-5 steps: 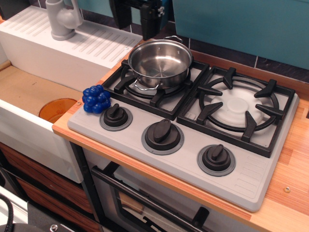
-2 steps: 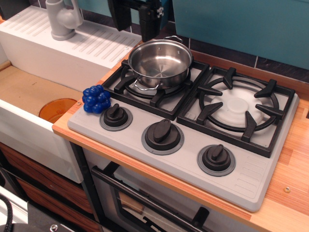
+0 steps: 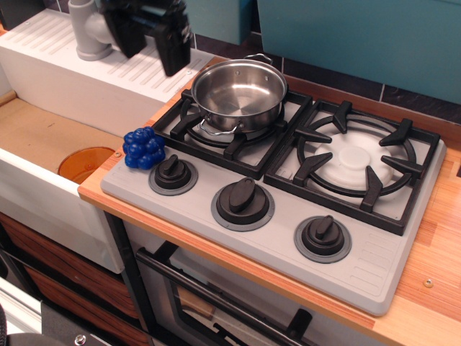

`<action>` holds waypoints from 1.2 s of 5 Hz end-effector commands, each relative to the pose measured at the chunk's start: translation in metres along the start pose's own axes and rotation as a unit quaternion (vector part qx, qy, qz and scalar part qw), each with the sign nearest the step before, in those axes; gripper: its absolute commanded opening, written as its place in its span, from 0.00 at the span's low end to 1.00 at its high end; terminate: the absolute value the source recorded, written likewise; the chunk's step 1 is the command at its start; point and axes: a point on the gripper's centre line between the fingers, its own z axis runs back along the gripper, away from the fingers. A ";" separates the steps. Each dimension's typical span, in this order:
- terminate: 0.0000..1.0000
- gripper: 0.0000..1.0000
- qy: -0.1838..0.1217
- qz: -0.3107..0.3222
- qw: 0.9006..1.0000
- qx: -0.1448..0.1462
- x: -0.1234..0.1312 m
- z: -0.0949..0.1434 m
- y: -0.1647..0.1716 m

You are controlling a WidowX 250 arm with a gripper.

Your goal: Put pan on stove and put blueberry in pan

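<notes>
1. Nearest, three black knobs [image 3: 243,202] sit in a row along the stove's [image 3: 374,277] near edge.
2. Left of the leftmost knob, the blueberry [image 3: 143,148] rests at the stove's near-left corner, partly on the wood counter [image 3: 439,288], just beside the knob but not touching it as far as I can tell.
3. Further left, an orange disc [image 3: 83,163] lies in the sink [image 3: 43,137].
4. Mid depth: right burner [image 3: 354,160] is bare, white disc showing under the grate.
5. Left burner carries the pan [image 3: 239,92], upright, empty, one loop handle facing near, the other far.
6. Far left, the gripper [image 3: 148,36] hangs over the white drainboard [image 3: 108,72], blurred, left of the pan and well apart from the blueberry. Fingers look spread, nothing between them.
7. Grey faucet [image 3: 86,29] stands just left of the gripper.
</notes>
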 end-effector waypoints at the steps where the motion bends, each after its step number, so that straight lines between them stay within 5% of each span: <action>1: 0.00 1.00 -0.064 -0.005 0.998 0.015 -0.010 -0.014 -0.003; 4: 0.00 1.00 -0.118 -0.031 0.992 0.017 -0.023 -0.045 0.014; 6: 0.00 1.00 -0.128 -0.030 0.991 0.019 -0.024 -0.059 0.028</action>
